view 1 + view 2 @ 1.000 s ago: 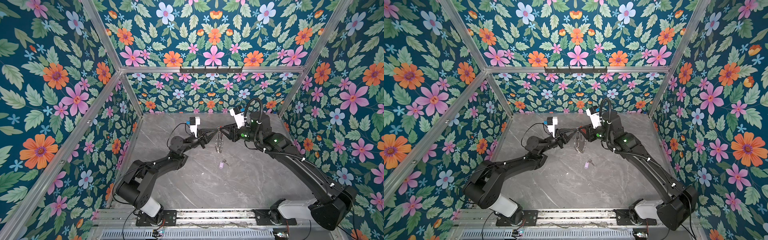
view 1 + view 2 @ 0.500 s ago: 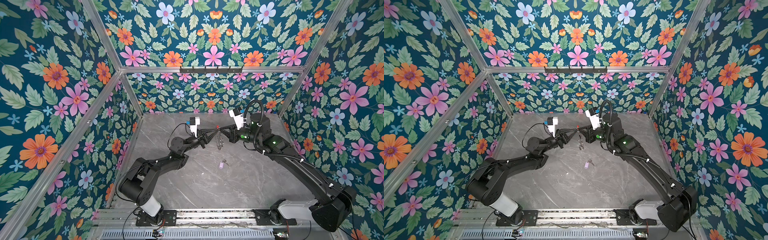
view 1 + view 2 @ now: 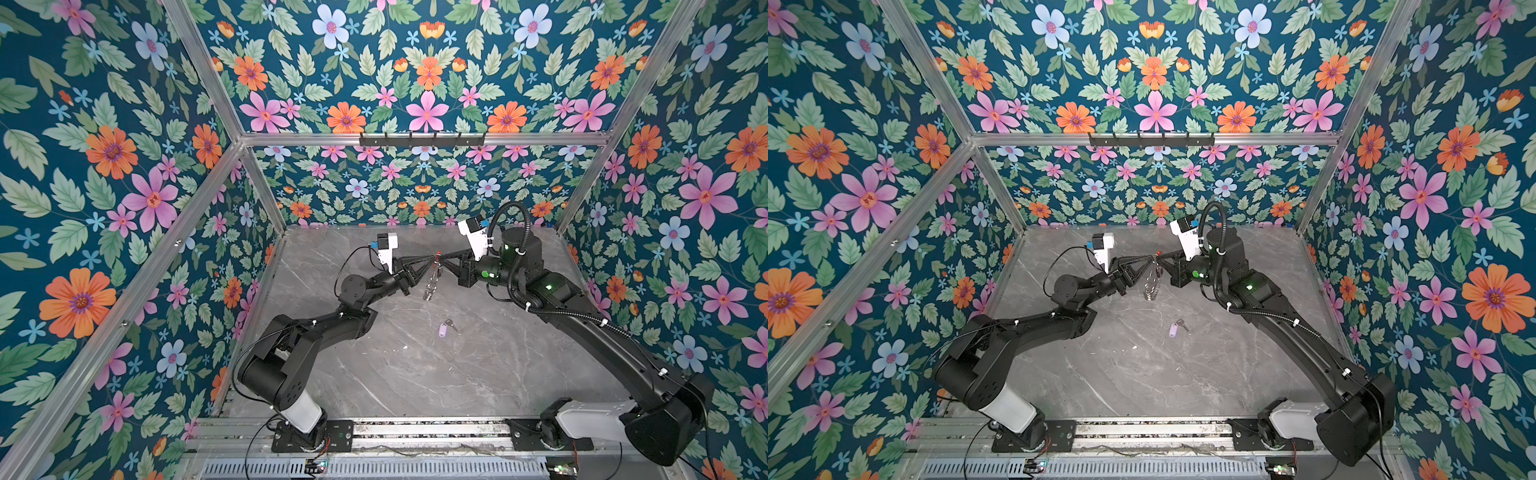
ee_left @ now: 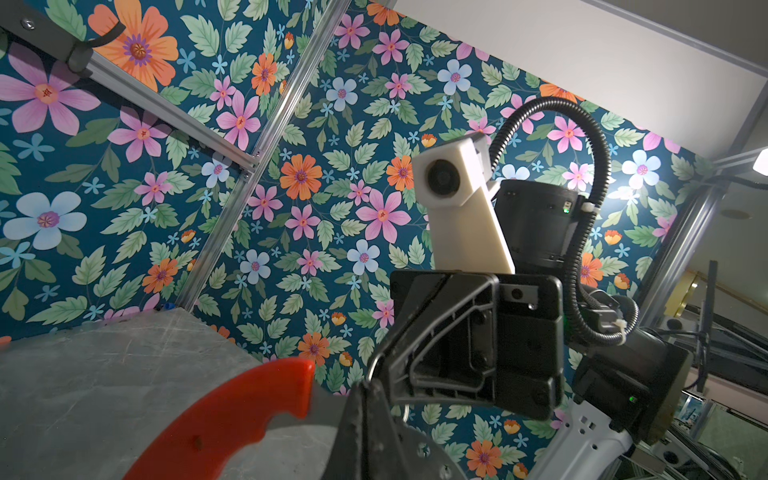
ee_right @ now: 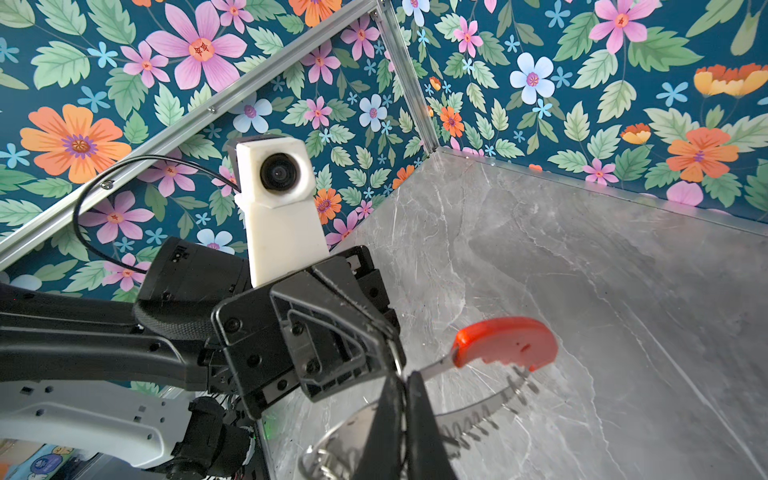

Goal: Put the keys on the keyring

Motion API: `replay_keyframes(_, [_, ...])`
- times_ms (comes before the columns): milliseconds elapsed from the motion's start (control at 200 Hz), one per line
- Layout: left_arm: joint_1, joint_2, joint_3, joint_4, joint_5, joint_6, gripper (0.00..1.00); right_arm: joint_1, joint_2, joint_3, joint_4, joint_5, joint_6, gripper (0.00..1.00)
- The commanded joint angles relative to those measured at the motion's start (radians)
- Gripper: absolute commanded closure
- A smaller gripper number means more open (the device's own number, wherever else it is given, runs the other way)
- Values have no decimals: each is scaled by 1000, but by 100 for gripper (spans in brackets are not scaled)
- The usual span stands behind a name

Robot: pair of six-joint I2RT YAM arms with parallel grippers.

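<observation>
Left hand (image 3: 430, 262): clenched. It reaches in from the left in both top views, and its tips pinch the top of the keyring (image 3: 431, 282) above the rear middle of the table (image 3: 415, 374).
Right hand (image 3: 444, 261): clenched too. It comes in from the right and meets your left hand tip to tip, and the two are all but touching.
Right hand's fingers (image 5: 419, 428): in the right wrist view they are pressed together on the keyring's silver band, just beside the red section (image 5: 505, 343).
Keyring: it is held clear of the table between your two hands and hangs down from where their tips meet. In both top views it reads as a thin glinting loop seen nearly edge-on.
Red section: this curved plastic piece fills the lower part of the left wrist view, close beside the left hand's dark finger.
Small silver rings (image 5: 478, 419): they sit in a row along the band below the red section, and more of them bunch at the lower edge of the right wrist view. (You cannot tell from these views whether a key hangs among them.)
Lilac-tagged key (image 3: 444, 328): it lies flat on the table, well apart from the keyring and nearer the front. It sits between your two arms, and neither hand touches it.
</observation>
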Motion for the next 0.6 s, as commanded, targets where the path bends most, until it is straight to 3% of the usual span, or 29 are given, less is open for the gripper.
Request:
replay_keyframes(0, [-1,3,3,61,24,18,100,1,-6,4,37,-10,-16,100])
replay_keyframes(75, [2,-2,1,36,46,61,98,-1,-9,12,10,11,-56,100])
replay_keyframes(140, [9,-16,3,-51,80,138,81,0,-9,19,-25,40,-116,100])
replay_keyframes(215, [18,-51,7,-234,100,285,72,-1,-10,21,-65,74,-207,100])
replay_keyframes(415, [20,-139,73,-781,42,792,69,-1,-6,12,-111,139,-410,100])
replay_keyframes(595, [20,-138,116,-897,87,980,70,1,12,7,-112,137,-503,100])
